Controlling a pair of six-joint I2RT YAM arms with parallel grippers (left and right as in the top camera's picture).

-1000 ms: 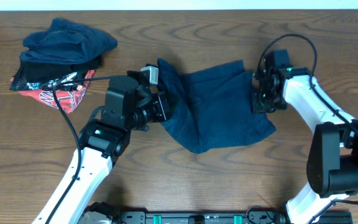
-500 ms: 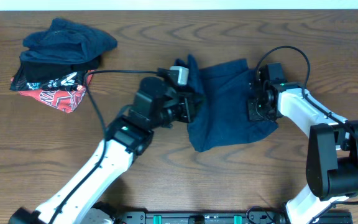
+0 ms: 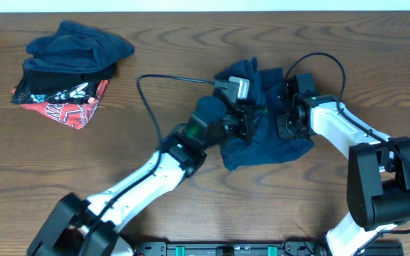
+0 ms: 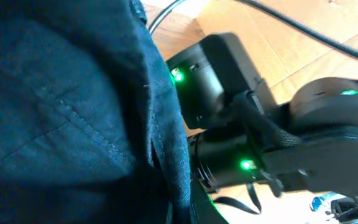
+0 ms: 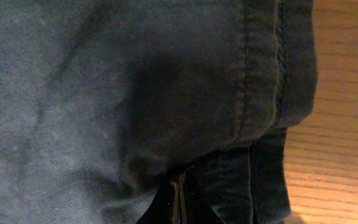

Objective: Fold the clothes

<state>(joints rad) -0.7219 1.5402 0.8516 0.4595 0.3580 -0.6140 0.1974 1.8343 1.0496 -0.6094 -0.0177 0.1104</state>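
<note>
The navy garment [image 3: 265, 146] is lying partly spread flat on the wooden table [image 3: 191, 43], right of centre, its left part lifted up between the two arms. The left arm is reaching across from the near-left corner, and the left gripper [image 3: 251, 121] is held high above the table with the cloth hanging from it; its jaws are closed together on the fabric. From its own camera the stitched blue cloth [image 4: 55, 112] is filling the left half of the view, with the other arm's black housing [image 4: 241, 143] glowing green just beside it. The right gripper [image 3: 283, 124] is pressing in at the garment's right edge, very near the left one. In its wrist view the shut fingertips [image 5: 166, 208] are pressing on the fabric, in from its hemmed edge. Well apart, at the far-left corner, a pile of other clothes [image 3: 66, 67] is resting, dark pieces on a red patterned one.
</note>
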